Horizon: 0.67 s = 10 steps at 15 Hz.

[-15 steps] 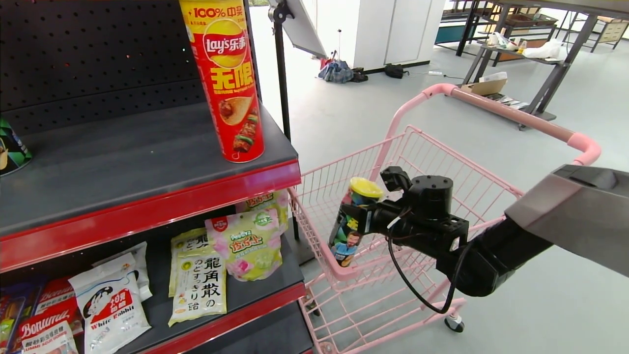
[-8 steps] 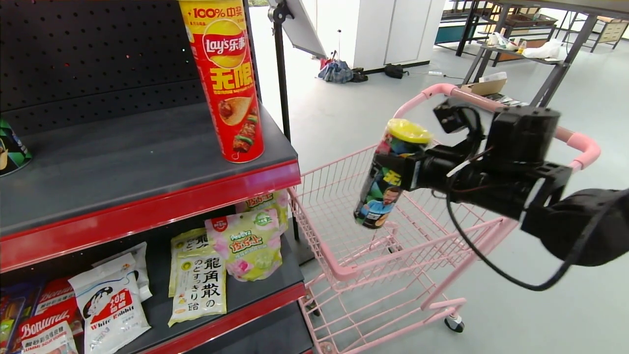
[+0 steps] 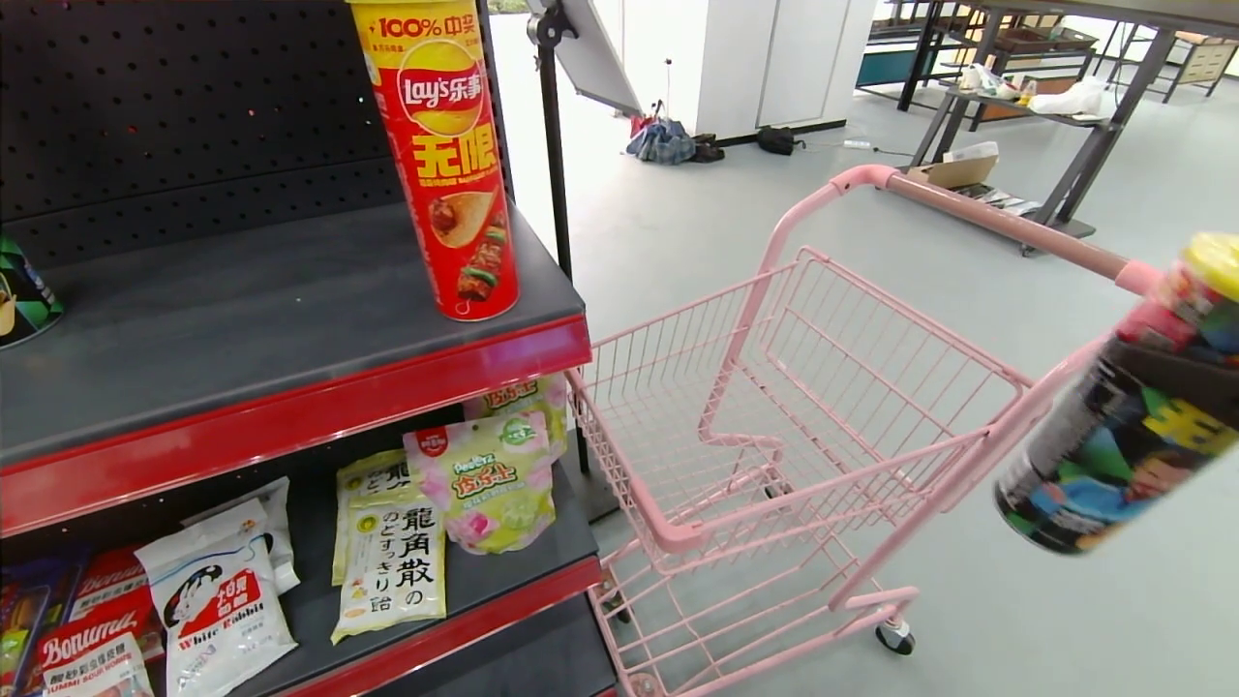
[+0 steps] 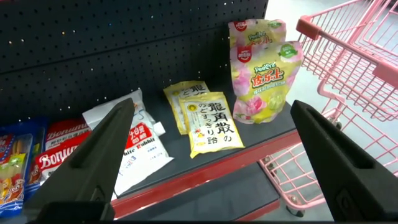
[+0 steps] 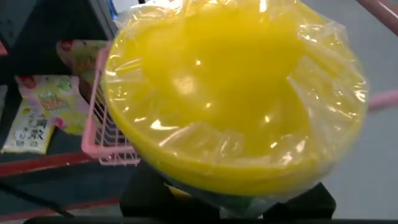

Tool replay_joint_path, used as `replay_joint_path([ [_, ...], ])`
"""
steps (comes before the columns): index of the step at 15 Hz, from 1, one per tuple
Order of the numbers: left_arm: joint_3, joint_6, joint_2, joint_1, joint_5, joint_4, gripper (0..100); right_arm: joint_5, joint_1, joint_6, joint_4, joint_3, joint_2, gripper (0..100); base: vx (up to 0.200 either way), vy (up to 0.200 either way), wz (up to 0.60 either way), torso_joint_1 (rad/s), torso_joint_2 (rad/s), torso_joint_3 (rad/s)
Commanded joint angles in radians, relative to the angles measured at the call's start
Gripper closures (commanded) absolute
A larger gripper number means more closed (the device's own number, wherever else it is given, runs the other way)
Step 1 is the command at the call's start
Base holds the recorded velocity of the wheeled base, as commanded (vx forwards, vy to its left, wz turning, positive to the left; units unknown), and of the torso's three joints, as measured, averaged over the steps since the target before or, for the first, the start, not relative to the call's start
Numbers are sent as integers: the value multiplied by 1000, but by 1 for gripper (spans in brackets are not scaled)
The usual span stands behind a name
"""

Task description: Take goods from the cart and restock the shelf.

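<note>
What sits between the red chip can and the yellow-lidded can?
Head view: only the pink cart, its wire basket, separates the red chip can from the yellow-lidded can.

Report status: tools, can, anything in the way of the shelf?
Left tool open, facing lower-shelf bags. Right tool shut on the can, tilted, lid up, near cart handle. Red chip tube stands on top shelf, cart-side corner; may crowd the approach.

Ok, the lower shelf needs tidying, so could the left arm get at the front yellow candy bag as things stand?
Probably yes. The left claw is open and faces the lower shelf, where the front yellow candy bag lies flat near the front edge with nothing before it.
</note>
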Motion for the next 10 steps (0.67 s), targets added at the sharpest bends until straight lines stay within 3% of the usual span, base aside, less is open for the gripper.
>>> replay_joint_path([
  [1,0,0,1,0,0,0,0,-5,-148,-22,278,147,-423,100,0,0,0,0,0,0],
  [8,0,0,1,0,0,0,0,-12,-150,-40,323,170,-492,100,0,0,0,0,0,0],
  [10,0,0,1,0,0,0,0,-12,-148,-48,323,170,-492,100,0,0,0,85,-298,-207],
])
